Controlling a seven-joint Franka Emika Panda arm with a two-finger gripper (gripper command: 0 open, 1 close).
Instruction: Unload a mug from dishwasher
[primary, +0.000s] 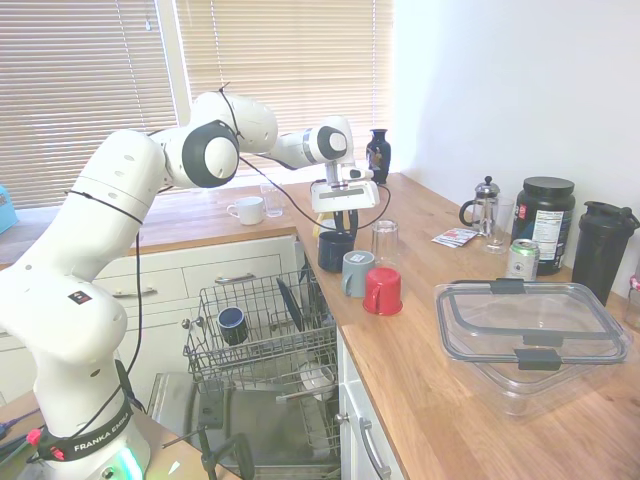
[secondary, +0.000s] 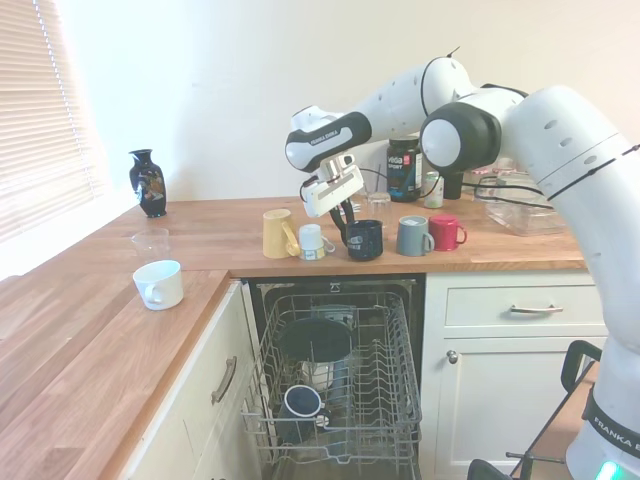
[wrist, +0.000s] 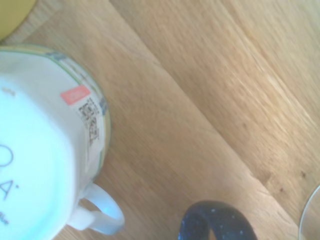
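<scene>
The mug (primary: 334, 250) (secondary: 365, 240), glossy and almost black, stands upright on the wooden counter (primary: 420, 370) beside the grey mug (primary: 356, 272). My gripper (primary: 343, 222) (secondary: 346, 216) reaches down onto the mug's rim on its handle side, and the fingers look shut on it. The mug's dark speckled handle (wrist: 217, 225) shows in the wrist view. Below the counter the dishwasher (secondary: 340, 370) is open, its wire rack (primary: 250, 330) pulled out. A dark blue mug with a paler inside (primary: 232, 322) (secondary: 300, 403) sits in the rack.
A red mug (primary: 382, 291), a glass (primary: 385, 240), a yellow mug (secondary: 277, 233) and a small upturned white mug (secondary: 312, 242) (wrist: 45, 150) crowd around the dark mug. A clear lidded container (primary: 530, 335) stands to the right. A white cup (secondary: 160, 284) and a vase (secondary: 147, 183) stand further off.
</scene>
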